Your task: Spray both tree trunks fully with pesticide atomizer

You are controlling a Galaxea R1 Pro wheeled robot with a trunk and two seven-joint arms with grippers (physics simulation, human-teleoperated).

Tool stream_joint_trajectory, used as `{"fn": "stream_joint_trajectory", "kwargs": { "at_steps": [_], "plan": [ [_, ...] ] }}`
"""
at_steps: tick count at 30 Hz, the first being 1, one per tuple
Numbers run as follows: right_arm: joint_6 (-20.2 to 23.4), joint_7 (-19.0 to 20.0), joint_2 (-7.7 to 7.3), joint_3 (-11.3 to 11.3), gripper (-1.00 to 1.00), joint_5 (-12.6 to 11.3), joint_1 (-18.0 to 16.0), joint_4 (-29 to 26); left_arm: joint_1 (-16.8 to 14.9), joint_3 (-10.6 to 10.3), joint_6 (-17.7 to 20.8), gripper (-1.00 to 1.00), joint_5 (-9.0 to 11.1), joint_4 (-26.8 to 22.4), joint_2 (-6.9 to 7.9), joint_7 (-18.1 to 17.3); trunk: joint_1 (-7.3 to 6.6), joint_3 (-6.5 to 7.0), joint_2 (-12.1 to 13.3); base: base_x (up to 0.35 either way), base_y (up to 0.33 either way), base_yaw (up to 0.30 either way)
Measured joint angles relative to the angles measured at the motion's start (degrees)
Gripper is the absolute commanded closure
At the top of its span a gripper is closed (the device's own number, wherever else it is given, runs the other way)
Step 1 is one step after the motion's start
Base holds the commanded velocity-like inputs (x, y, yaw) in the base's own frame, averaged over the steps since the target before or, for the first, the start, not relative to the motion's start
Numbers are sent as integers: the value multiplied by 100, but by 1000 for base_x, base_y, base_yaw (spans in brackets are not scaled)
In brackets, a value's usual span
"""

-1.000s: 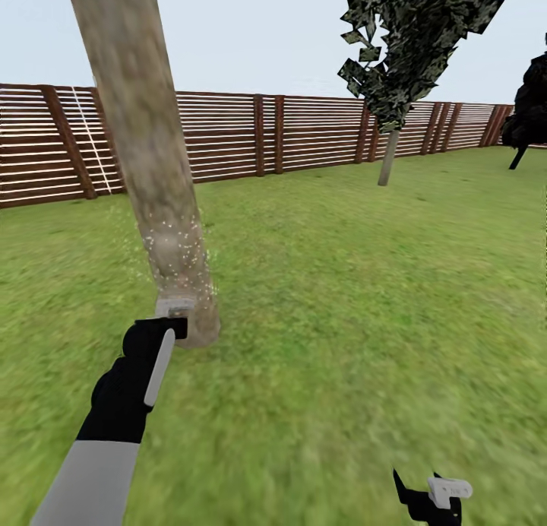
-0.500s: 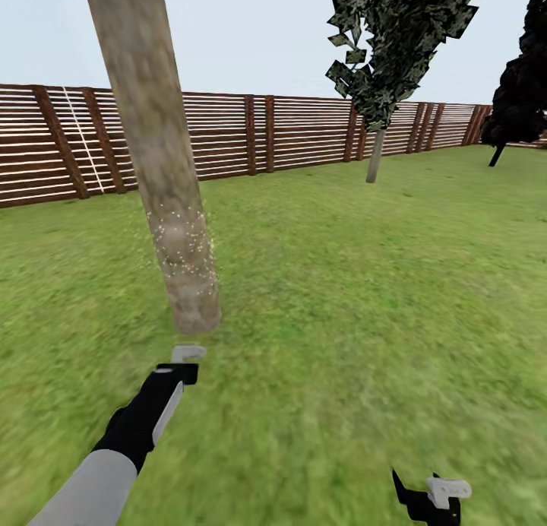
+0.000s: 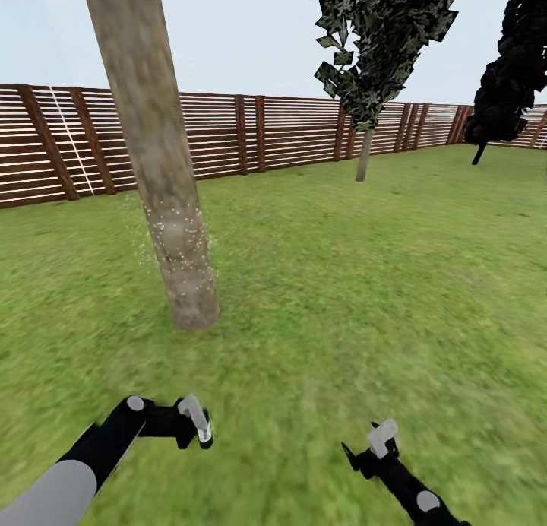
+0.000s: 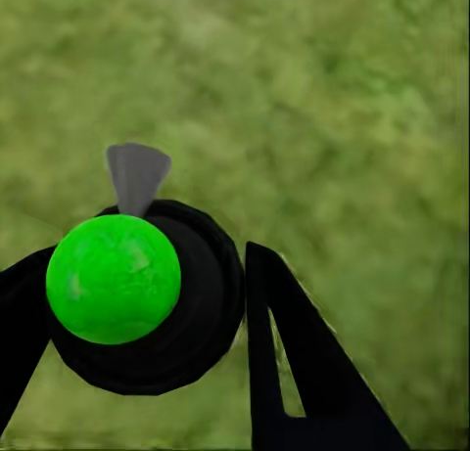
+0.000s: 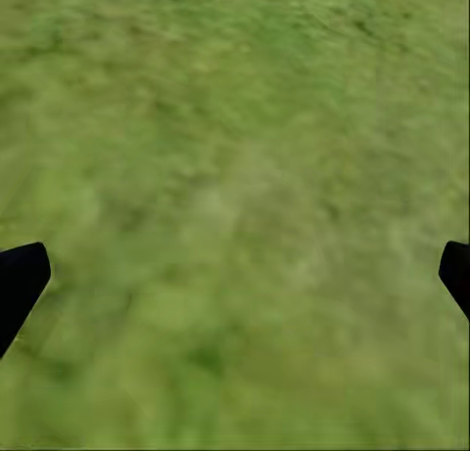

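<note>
Gripping the pesticide atomizer (image 4: 132,285), the left tool (image 4: 137,304) has its dark fingers pressed against both sides of the black body, whose bright green round cap faces the wrist camera, a grey nozzle poking out beyond it over grass. In the head view the left tool (image 3: 194,423) hangs low above the lawn (image 3: 365,283), near the foot of the close tree trunk (image 3: 163,184). Pale specks dot the lower bark. The right tool (image 3: 372,450) is spread wide, its fingertips (image 5: 20,280) at opposite edges of the wrist picture, nothing between them. A second tree (image 3: 372,62) stands by the wooden fence (image 3: 281,134).
</note>
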Motion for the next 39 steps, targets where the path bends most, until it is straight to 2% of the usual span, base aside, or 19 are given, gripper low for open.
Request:
{"fn": "stream_joint_trajectory", "kwargs": {
  "at_steps": [1,2,3,6,11,14,19,20,21,23,25,27,29,31,33,36,39],
  "plan": [
    [354,242,165,379,-100,-3,-49,-346,0,2,-6,100,-81,3,91,-51,0,0,0,0,0,0],
    [385,273,196,411,-100,-32,-81,-377,-33,-30,23,100,-115,36,58,-18,0,0,0,0,0,0],
    [413,308,227,425,-100,-36,-114,-406,0,-57,29,100,-161,40,91,-18,0,0,0,0,0,0],
    [377,276,307,330,-100,-38,-81,-371,44,-62,-20,100,-239,-54,188,-93,0,0,0,0,0,0],
    [216,116,338,169,-100,-37,-34,-351,9,-55,-25,100,-427,-117,343,-134,0,0,0,0,0,0],
    [207,24,349,137,-100,-16,-79,-430,2,-62,2,100,-532,-96,322,-154,0,0,0,0,0,0],
    [240,174,366,229,-100,-10,-242,-593,-13,-70,148,100,-707,-87,220,-221,0,0,0,0,0,0],
    [275,936,386,472,-100,2,-594,-610,-27,-71,351,100,-912,-87,115,-464,1,0,1,0,0,0],
    [369,1046,408,626,-100,-30,-748,-614,-35,-70,373,100,-992,-86,45,-574,0,1,0,0,0,0],
    [566,1299,432,1216,-100,-24,-778,-619,-58,-69,558,100,-1251,-87,-109,-680,0,0,0,0,0,0],
    [653,1435,445,1674,-100,-38,-819,-640,-106,-68,762,100,-1409,-87,-229,-714,0,1,0,0,0,0],
    [676,1754,504,1780,-100,-34,-945,-634,-118,-73,814,100,-1447,-87,-293,-758,0,1,0,0,0,0],
    [683,2275,537,1809,-100,-27,-1051,-637,-160,-76,844,100,-1472,-88,-339,-1093,0,1,0,0,0,0],
    [684,2490,553,1816,-100,-24,-1114,-630,-213,-77,849,100,-1482,-88,-357,-1247,0,0,0,0,0,0],
    [689,3066,597,1821,-100,-13,-1190,-632,-225,-137,885,100,-1476,-88,-405,-1290,0,0,0,0,0,0],
    [691,3402,661,1825,-100,-5,-1271,-628,-232,-416,1088,100,-1476,-94,-440,-1308,0,0,0,0,0,0],
    [691,3605,668,1825,-100,3,-1288,-626,-231,-465,1134,100,-1476,-95,-472,-1312,0,0,0,0,0,0]
  ]
}}
